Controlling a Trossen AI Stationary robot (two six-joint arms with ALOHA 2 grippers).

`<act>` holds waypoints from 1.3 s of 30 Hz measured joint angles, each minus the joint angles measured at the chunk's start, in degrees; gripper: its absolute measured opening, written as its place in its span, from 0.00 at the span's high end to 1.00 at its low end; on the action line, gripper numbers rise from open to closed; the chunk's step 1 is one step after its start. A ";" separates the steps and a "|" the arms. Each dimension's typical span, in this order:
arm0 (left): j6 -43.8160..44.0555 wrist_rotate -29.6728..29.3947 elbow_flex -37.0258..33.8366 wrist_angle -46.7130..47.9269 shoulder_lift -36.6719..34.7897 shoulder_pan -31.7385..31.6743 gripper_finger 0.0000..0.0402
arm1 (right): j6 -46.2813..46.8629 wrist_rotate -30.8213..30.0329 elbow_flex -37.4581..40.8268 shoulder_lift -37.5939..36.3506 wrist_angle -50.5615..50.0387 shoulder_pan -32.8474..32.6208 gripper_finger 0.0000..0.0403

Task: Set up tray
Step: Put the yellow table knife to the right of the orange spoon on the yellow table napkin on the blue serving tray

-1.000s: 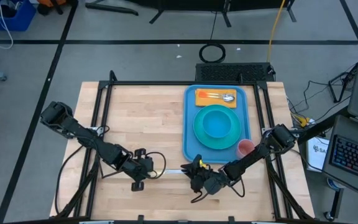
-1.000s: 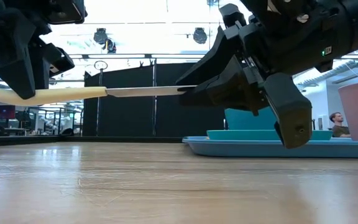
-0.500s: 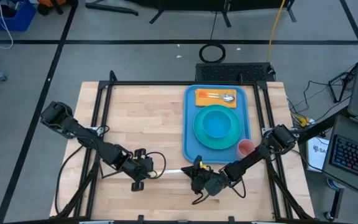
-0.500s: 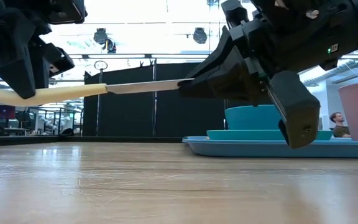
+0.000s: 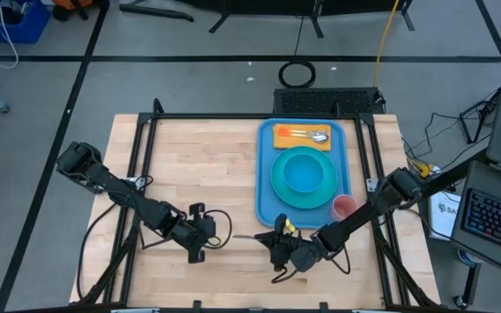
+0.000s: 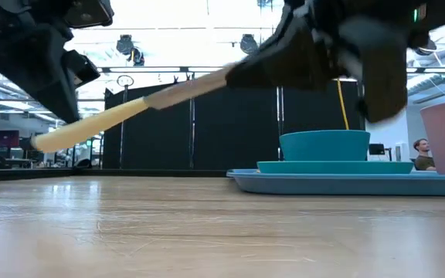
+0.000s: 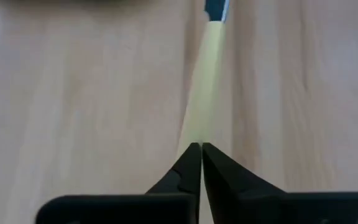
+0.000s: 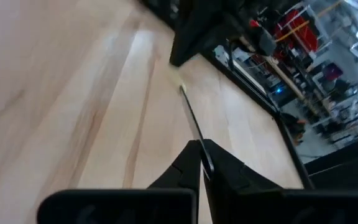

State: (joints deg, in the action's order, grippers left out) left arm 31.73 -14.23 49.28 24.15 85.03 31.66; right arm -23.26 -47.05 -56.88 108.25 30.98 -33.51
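A knife (image 6: 130, 108) with a cream handle and a metal blade hangs slanted above the near part of the table, between my two grippers. My right gripper (image 5: 270, 238) is shut on its blade. My left gripper (image 5: 218, 240) is shut at the handle. In the left wrist view the handle (image 7: 204, 87) runs out from under the fingertips (image 7: 191, 155). The blue tray (image 5: 264, 202) lies at the far right of the table. It holds a turquoise plate (image 5: 303, 176), a yellow-orange napkin (image 5: 301, 136) with cutlery and a pink cup (image 5: 344, 207). My left gripper has its shut fingertips right over the knife's handle (image 7: 199, 134), a little in from its free end (image 6: 37, 142). Whether they touch it, I cannot tell. My right gripper pinches the blade near its tip end (image 8: 197, 140) between its two fingers. The fingers lie along the blade, coming from the table's right side. The knife is lifted clear and slants, its blade end high and its handle end (image 6: 37, 142) low.
A teal bowl (image 6: 324, 145) stands on the plate. Bare wooden tabletop (image 5: 198, 174) spreads left of the tray and under the knife. A black frame runs around the table's edges.
My right gripper has risen with the blade end. The knife, level a second ago, now slants. Its blade end is higher and its handle's free end has sunk toward the table beside my left gripper.
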 joint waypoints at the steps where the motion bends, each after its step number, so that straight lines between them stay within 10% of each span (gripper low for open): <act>1: 0.00 -0.98 0.00 -0.07 0.00 -0.02 0.95 | 1.46 0.18 0.00 -1.07 -0.85 0.08 1.00; 16: 0.04 -13.20 0.02 -1.73 0.07 0.36 0.91 | 15.60 0.66 -0.07 -12.06 -15.91 5.07 1.00; 27: -3.02 -37.35 0.00 -5.81 0.07 3.75 0.91 | 19.26 1.09 -0.01 -26.03 -26.38 12.28 1.00; 39: -1.79 -48.86 0.00 -7.82 0.04 4.13 0.91 | 30.32 18.32 0.00 -41.21 -37.31 30.35 1.00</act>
State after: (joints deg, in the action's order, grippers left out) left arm 29.94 -63.09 49.28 16.33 85.08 35.79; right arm 7.06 -28.73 -56.88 67.05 -6.33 -3.16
